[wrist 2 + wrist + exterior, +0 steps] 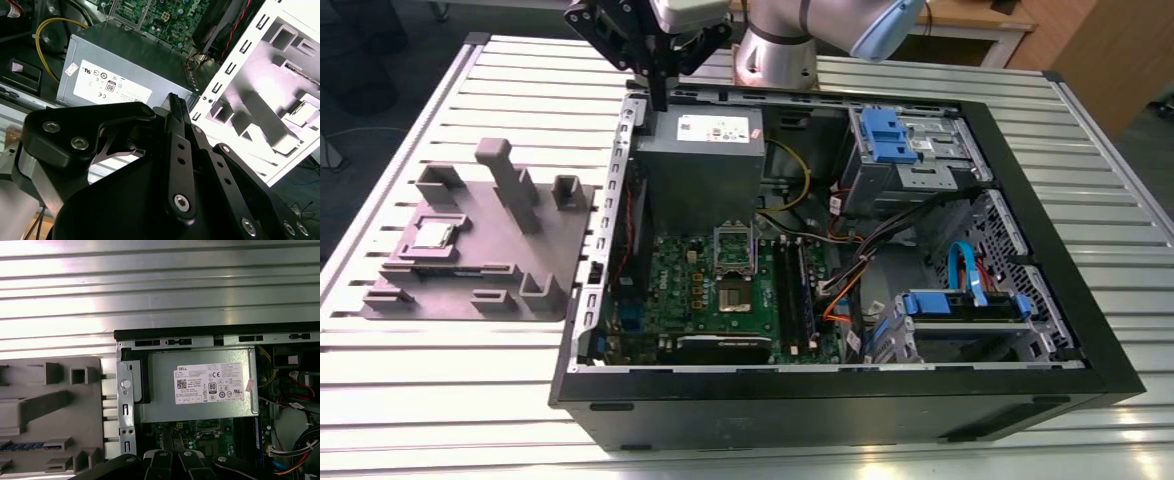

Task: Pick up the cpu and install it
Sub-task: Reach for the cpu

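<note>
The cpu [432, 236], a small silvery square, lies in a recess of the grey plastic plate [480, 290] on the exterior view's left, outside the computer case [854, 400]. My gripper [659, 98] hangs high over the case's back corner, above the grey power supply [700, 150], far from the cpu. Its black fingers [175, 115] meet at the tip with nothing between them. The shiny socket frame [735, 262] sits on the green motherboard [694, 300] inside the case, below the power supply.
The case lies open on a slatted metal table [440, 400]. Inside are blue drive brackets [887, 135], cables [854, 265] and a yellow wire [50, 30]. Upright blocks [507, 175] rise from the grey plate. The case wall [125, 405] stands between plate and motherboard.
</note>
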